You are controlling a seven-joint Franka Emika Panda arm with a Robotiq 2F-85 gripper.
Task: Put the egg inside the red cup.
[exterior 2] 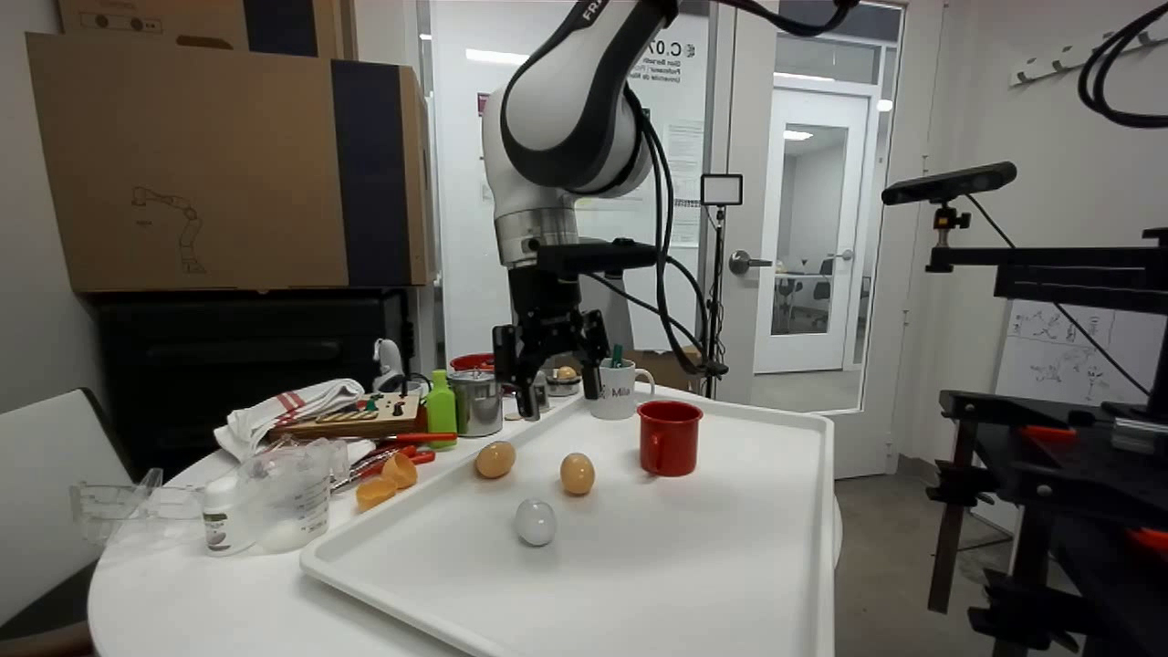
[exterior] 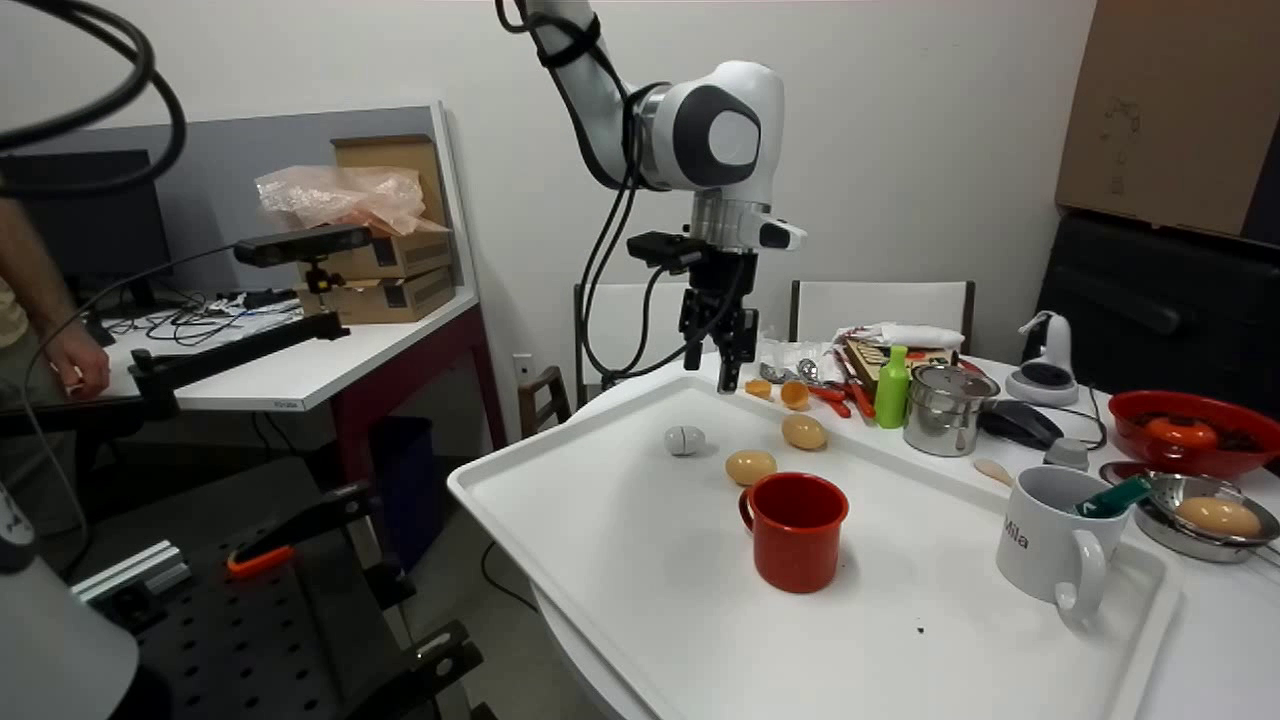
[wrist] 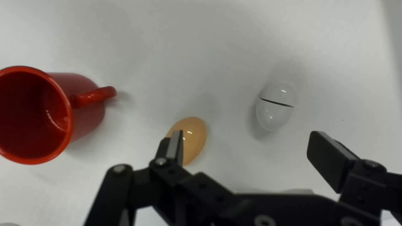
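"Tool (wrist: 246,139) first: why are its fingers (wrist: 328,158) so far apart?"

"Nothing is between them. That spread leaves room for an egg, and in both exterior views they hang above the tray (exterior 2: 693,557)."

"Which egg?"

"The sentence doesn't say; three lie on the tray. In the wrist view the white egg (wrist: 276,106), right of centre, lies roughly ahead of the gap, while a brown egg (wrist: 194,141) in the lower middle is partly covered by a finger. I'd lean to the white, but can't be sure. A second brown egg (exterior: 804,431) lies to the upper right of its twin in an exterior view."

"And the red cup (exterior: 797,545)?"

"Right of centre in both exterior views, at the left edge of the wrist view. It stands upright, mouth up, so an egg could be lowered straight in; I see none inside. Its handle (wrist: 97,94) points towards the eggs, so I'd carry one high over that side."

"Why a tray?"

"Its raised edge would probably stop a rolling egg before it left the table (exterior 2: 173,593). Beyond it, right of centre in an exterior view, stand the green bottle (exterior: 892,390) and steel pot (exterior: 943,415), I'd say to leave working room."
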